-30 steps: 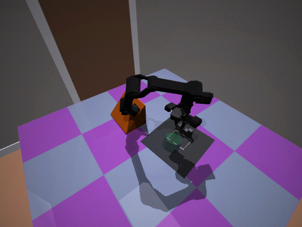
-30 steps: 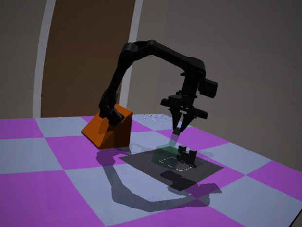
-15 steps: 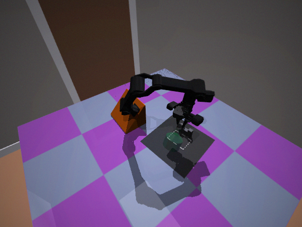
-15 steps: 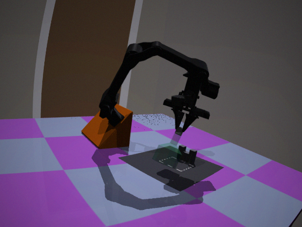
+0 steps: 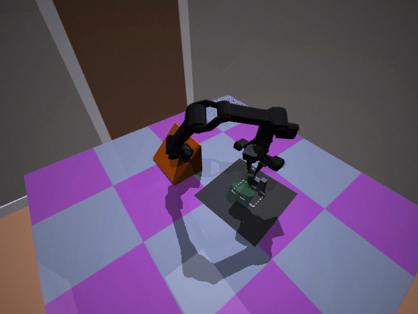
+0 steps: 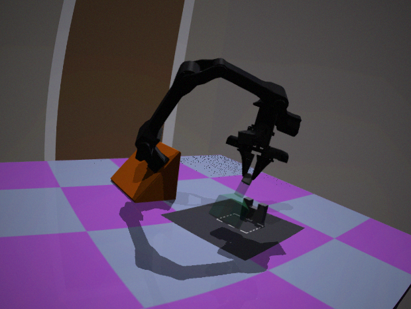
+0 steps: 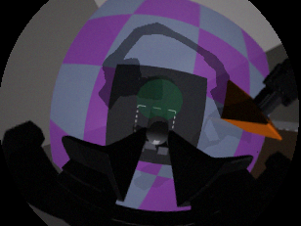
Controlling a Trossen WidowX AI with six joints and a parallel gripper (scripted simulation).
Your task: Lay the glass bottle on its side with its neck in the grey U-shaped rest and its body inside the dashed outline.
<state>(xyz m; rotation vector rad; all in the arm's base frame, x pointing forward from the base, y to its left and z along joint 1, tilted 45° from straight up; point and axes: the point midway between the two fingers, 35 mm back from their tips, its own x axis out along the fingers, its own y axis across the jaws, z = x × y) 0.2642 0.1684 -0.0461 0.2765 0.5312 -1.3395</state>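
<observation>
Green translucent glass bottle (image 5: 239, 194) (image 6: 229, 206) (image 7: 159, 97), neck gripped in the black two-fingered pincer (image 5: 253, 170) (image 6: 249, 178) (image 7: 157, 132), tilted beside the grey U-shaped rest (image 5: 259, 184) (image 6: 255, 211) (image 7: 157, 150); tipping apparently begun; outstanding: laying neck in rest, body inside dashed white outline (image 5: 253, 205) (image 6: 246, 232) (image 7: 175, 121), release.

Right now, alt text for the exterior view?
Black gripper grips the tilted green glass bottle by its neck above a dark mat, the grey U-shaped rest beside it. An orange wedge stands behind, near the arm's lower end.
</observation>
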